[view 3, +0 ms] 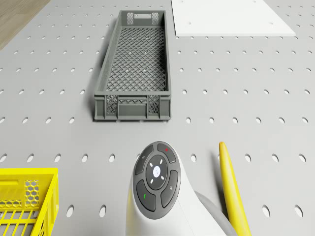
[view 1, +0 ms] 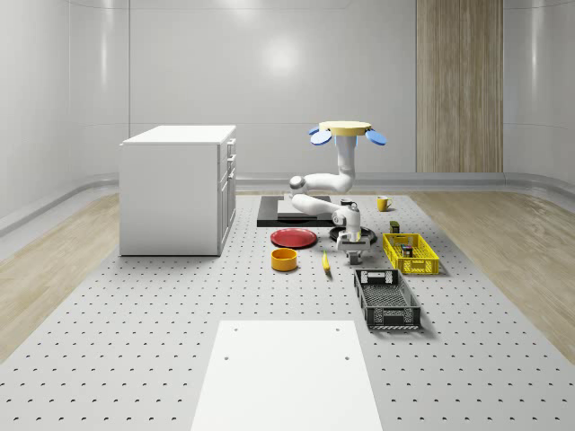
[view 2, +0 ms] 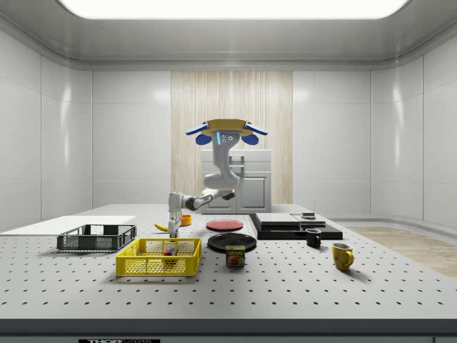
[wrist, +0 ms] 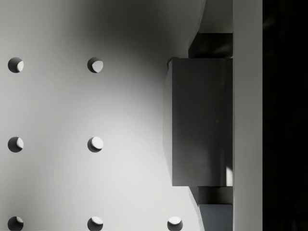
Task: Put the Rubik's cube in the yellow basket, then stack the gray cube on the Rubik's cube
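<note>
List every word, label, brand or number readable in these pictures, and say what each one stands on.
"SPAM" on the can standing on the table beside the yellow basket, side view; partly blurred.
White lettering on the table's front edge, side view: too small to read.
Small symbols on the round button pad of the arm, drone view: marks, not words.

two baskets (view 1: 411,253), two mugs (view 2: 343,256), one banana (view 3: 232,187)
</note>
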Tool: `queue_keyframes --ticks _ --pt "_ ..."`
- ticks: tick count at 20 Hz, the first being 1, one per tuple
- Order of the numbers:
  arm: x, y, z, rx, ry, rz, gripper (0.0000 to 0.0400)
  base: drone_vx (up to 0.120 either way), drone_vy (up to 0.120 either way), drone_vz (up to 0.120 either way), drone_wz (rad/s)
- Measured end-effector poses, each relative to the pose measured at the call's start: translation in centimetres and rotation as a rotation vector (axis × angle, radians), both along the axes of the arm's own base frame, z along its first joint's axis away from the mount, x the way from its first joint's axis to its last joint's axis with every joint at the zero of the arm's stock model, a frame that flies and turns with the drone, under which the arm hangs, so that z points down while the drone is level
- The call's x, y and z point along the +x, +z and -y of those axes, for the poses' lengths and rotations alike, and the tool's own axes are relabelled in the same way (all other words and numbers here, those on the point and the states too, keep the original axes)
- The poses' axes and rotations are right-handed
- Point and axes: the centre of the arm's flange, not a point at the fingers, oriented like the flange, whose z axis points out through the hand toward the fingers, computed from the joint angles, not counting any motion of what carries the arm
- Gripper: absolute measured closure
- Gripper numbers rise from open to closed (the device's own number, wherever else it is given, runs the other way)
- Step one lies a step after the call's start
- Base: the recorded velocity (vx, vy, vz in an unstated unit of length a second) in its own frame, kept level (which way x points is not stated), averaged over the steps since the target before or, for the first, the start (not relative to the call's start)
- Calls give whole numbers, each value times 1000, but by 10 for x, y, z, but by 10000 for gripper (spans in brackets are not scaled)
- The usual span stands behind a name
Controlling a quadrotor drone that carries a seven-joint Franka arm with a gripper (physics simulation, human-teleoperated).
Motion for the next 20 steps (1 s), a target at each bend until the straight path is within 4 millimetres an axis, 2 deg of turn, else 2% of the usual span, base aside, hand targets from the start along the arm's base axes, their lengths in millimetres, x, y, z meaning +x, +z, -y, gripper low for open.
queue_keyframes --ticks 5,9,16,20 --pt "0 0 0 0 0 0 140 0 0 0 0" --pt "0 -8 0 0 0 0 146 0 0 0 0" --pt "0 -27 0 0 0 0 149 -6 6 114 0" --pt "0 -31 0 0 0 0 150 -120 120 120 0"
